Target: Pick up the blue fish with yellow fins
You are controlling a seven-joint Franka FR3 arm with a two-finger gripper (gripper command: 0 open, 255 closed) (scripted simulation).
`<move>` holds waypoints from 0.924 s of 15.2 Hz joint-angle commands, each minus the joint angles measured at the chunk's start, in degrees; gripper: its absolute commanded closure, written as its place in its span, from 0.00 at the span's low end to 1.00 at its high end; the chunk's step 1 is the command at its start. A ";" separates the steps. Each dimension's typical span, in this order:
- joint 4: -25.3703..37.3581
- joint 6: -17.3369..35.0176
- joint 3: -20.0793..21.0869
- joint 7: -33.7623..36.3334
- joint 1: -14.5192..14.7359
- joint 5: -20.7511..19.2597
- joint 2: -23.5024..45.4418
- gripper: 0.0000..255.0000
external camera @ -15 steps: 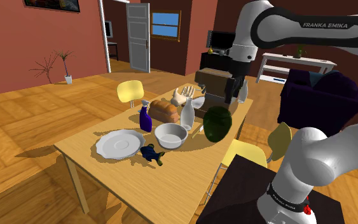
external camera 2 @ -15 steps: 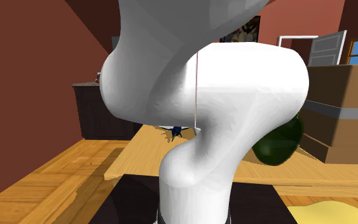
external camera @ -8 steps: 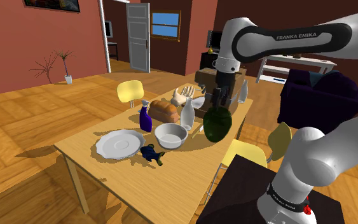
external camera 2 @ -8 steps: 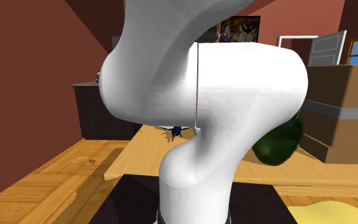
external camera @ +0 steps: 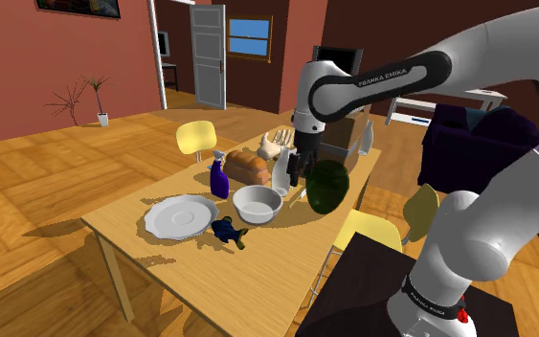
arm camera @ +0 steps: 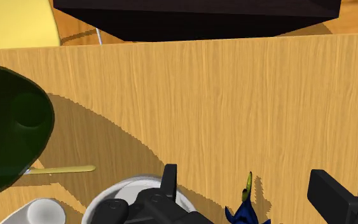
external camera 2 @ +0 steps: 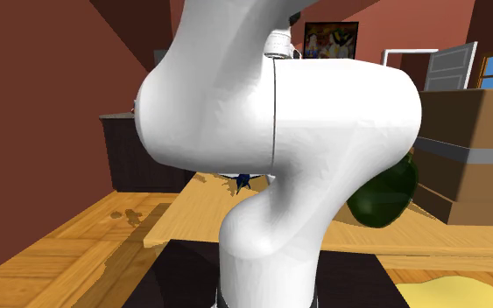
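The blue fish with yellow fins point(external camera: 229, 231) lies on the wooden table point(external camera: 277, 258), between the white plate point(external camera: 179, 216) and the white bowl point(external camera: 258, 202). My gripper point(external camera: 296, 171) hangs above the table beside the white bottle point(external camera: 281, 176), well behind and above the fish. In the wrist view the gripper point(arm camera: 243, 177) is open, its fingers point(arm camera: 169, 181) wide apart with nothing held. The fish point(arm camera: 246, 213) peeks in between them, far below, one yellow fin raised. A sliver of the fish point(external camera 2: 243, 180) shows past the arm in the second exterior view.
A dark green rounded object point(external camera: 326, 186) stands right of the gripper. A blue bottle point(external camera: 218, 179), a bread loaf point(external camera: 246, 167) and a cardboard box point(external camera: 329, 124) crowd the table's far end. Yellow chairs point(external camera: 197, 137) flank the table. The black stand point(arm camera: 196, 16) borders the near edge.
The arm has swung toward the shoulder view's left and dropped lower, carrying the gripper from in front of the cardboard box to beside the white bottle. The objects on the table have not moved.
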 commanded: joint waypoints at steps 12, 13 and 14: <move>10.74 15.39 1.24 -2.39 2.80 6.82 28.35 0.00; 12.10 16.10 1.45 -2.59 2.92 7.35 30.58 0.00; 13.53 16.74 1.68 -2.77 3.02 7.85 32.81 0.00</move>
